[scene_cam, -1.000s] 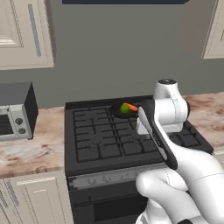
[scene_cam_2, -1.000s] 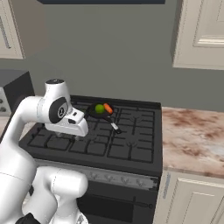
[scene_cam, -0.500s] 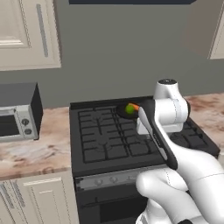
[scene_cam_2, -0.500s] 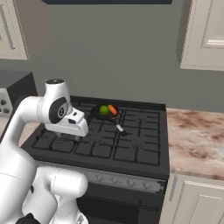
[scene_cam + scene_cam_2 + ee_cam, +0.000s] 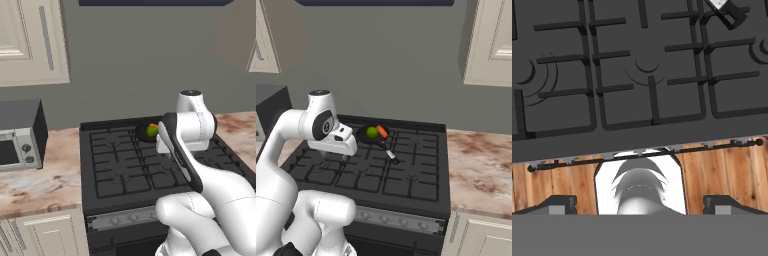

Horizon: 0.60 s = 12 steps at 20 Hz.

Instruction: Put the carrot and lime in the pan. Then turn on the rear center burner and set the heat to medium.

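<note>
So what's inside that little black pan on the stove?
The pan holds a green lime and an orange carrot side by side. They cover part of the pan's floor, so anything beneath them stays hidden.

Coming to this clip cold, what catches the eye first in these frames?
The bright green lime and orange carrot stand out, lying together in the small black pan at the rear of the dark stove. The white arm fills the foreground, its open gripper hanging over the grates near the stove's front edge. A grey microwave sits on the marbled counter to the stove's left.
</note>
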Motion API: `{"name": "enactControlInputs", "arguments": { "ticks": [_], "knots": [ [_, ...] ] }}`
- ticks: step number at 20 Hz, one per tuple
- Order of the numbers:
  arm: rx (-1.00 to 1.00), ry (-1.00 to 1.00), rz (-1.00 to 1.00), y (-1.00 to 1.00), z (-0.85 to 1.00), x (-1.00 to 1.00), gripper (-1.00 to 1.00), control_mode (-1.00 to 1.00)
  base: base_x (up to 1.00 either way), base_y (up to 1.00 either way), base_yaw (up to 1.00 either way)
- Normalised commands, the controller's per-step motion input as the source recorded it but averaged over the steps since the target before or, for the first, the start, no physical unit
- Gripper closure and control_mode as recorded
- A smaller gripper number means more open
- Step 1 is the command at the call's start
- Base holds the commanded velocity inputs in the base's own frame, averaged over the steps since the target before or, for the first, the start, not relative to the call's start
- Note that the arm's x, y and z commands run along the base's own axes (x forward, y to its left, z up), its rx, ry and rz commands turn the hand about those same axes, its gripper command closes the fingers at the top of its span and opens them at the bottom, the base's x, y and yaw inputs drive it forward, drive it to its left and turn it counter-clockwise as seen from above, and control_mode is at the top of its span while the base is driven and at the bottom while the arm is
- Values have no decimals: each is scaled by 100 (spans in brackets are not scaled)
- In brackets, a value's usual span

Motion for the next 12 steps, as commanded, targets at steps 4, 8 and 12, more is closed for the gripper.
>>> {"name": "enactControlInputs", "arguments": {
  "ticks": [4, 8, 12],
  "knots": [
    [0, 0, 0, 0, 0, 0, -100, 100, 14, 41, 2],
    [0, 0, 0, 0, 0, 0, -100, 100, 0, 41, 9],
    [0, 0, 0, 0, 0, 0, -100, 100, -2, 20, 11]
  ]
}}
